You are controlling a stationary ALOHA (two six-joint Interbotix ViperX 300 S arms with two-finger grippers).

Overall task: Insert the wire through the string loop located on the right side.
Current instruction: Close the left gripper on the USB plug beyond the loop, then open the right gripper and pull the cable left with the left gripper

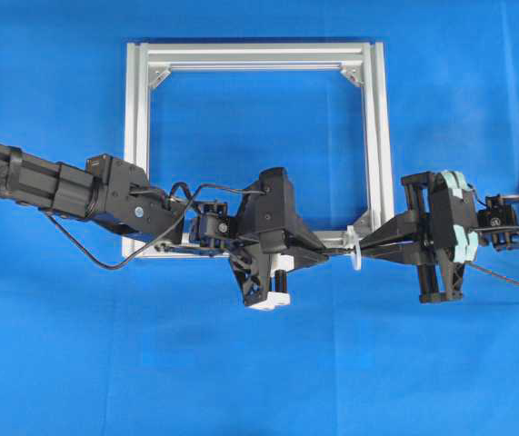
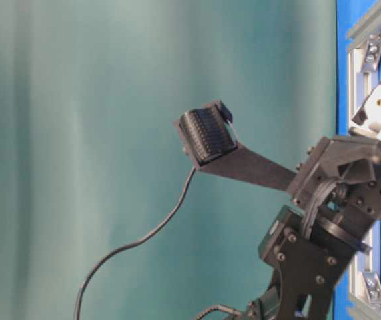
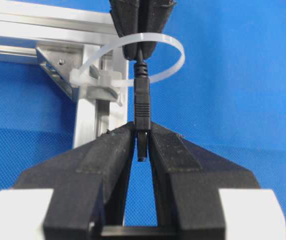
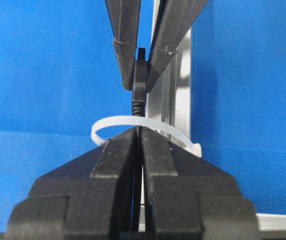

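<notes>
The wire [image 3: 141, 97] runs through the white string loop [image 3: 175, 60], which is fixed at the corner of the silver frame [image 3: 37, 25]. Its black plug lies on my left gripper's side of the loop. My left gripper [image 3: 141, 132] is shut on the plug's end, just short of the loop. From the other side, my right gripper [image 4: 138, 132] is shut on the thin cable, with its tips right at the string loop [image 4: 107, 125]. In the overhead view the left gripper [image 1: 328, 252] and the right gripper [image 1: 374, 249] face each other tip to tip across the loop [image 1: 357, 258].
The square silver frame [image 1: 257, 54] lies flat on the blue cloth; both arms meet at its near right corner. Triangular metal brackets [image 3: 55, 62] sit in the corners. The left arm's own black cable [image 1: 86, 250] sags onto the cloth by the near left corner.
</notes>
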